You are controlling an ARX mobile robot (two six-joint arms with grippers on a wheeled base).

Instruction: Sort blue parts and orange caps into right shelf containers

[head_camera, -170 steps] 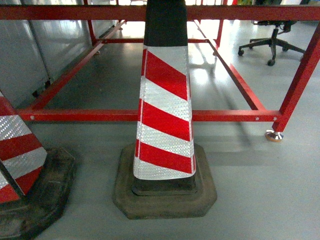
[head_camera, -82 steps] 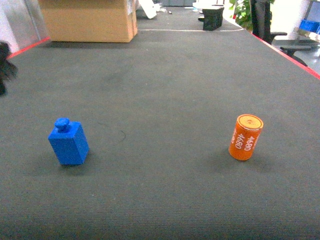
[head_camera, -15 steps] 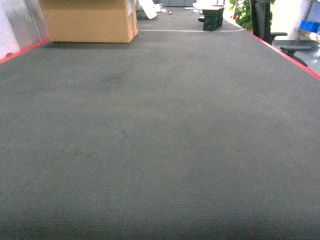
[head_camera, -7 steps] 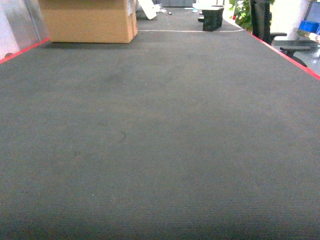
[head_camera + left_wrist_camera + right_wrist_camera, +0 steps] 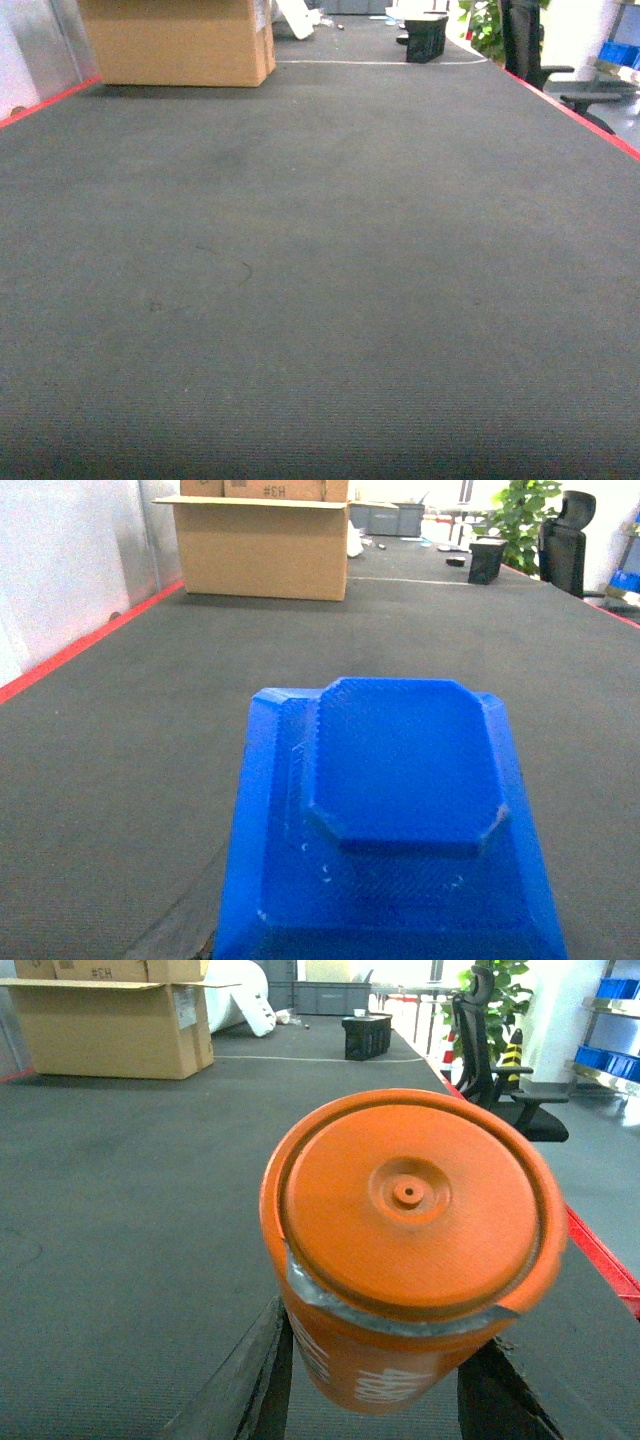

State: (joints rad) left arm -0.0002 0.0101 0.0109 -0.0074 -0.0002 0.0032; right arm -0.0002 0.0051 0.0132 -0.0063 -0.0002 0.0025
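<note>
blue part (image 5: 385, 825) filling the left wrist cam, that pincer's clamped on it, right gripper (image 5: 375, 1375) squeezing the orange cap (image 5: 410, 1250), cardboard box (image 5: 178, 40) way back on the dark table (image 5: 320, 300)

dark felt table (image 5: 330, 300) carries a cardboard box (image 5: 175, 40) at back.

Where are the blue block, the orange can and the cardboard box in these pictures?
blue block (image 5: 400, 765): left wrist view, on its raised flat top face.
orange can (image 5: 410, 1195): right wrist view, on the middle of its round lid.
cardboard box (image 5: 175, 45): head view, on its front side.
</note>
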